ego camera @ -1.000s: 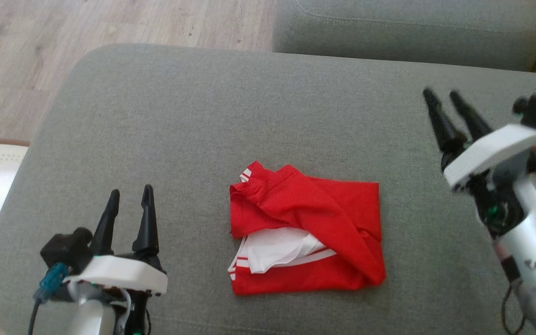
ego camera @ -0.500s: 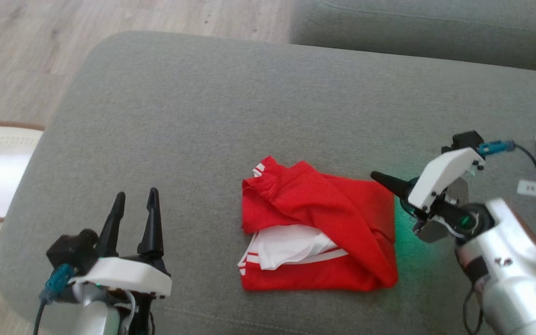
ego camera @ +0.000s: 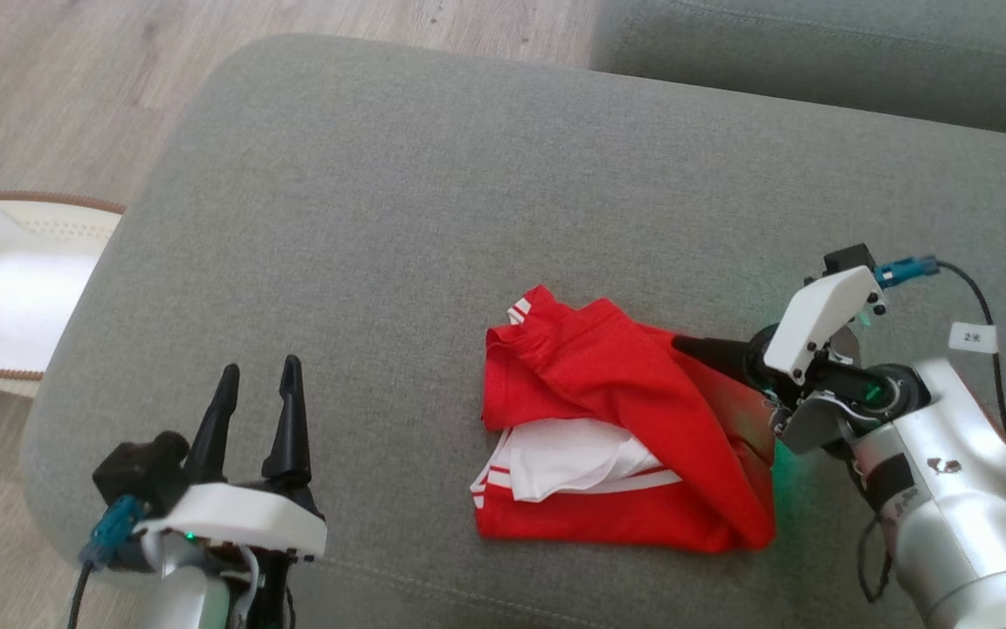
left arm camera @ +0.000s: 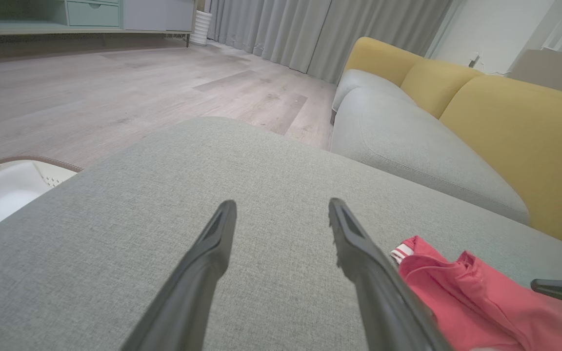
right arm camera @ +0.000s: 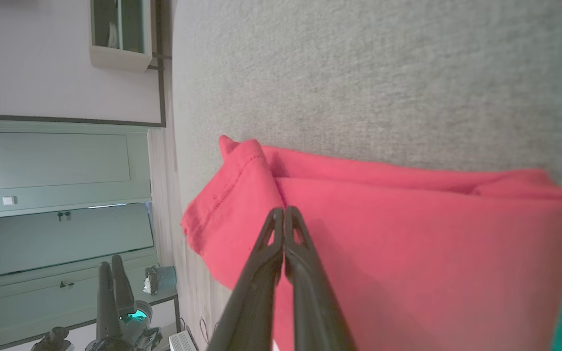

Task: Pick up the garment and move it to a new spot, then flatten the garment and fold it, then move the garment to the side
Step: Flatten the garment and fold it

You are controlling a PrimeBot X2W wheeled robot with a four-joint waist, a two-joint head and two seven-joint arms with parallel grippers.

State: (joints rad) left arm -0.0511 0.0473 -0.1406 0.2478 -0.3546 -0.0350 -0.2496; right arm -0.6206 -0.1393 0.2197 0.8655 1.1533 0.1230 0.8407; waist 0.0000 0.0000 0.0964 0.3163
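Observation:
The red garment (ego camera: 625, 411), with white lining and stripes showing, lies folded in a rough rectangle on the grey cushion (ego camera: 381, 218). My right gripper (ego camera: 682, 343) is shut, its two fingers pressed together and lying low over the garment's right edge, pointing left. In the right wrist view the closed tips (right arm camera: 283, 210) rest over the red cloth (right arm camera: 408, 219), with no fabric visibly pinched between them. My left gripper (ego camera: 258, 376) stands open at the lower left, well apart from the garment; its spread fingers (left arm camera: 281, 204) hover over bare cushion with the garment (left arm camera: 456, 287) to their right.
A white basket (ego camera: 5, 288) stands on the wooden floor off the cushion's left edge. A grey sofa seat (ego camera: 817, 52) lies beyond the cushion, with yellow back cushions (left arm camera: 505, 122). Bare cushion surrounds the garment on all sides.
The head camera has shifted. My right gripper came down from the upper right to the garment's right edge and its fingers closed. The left gripper stayed put.

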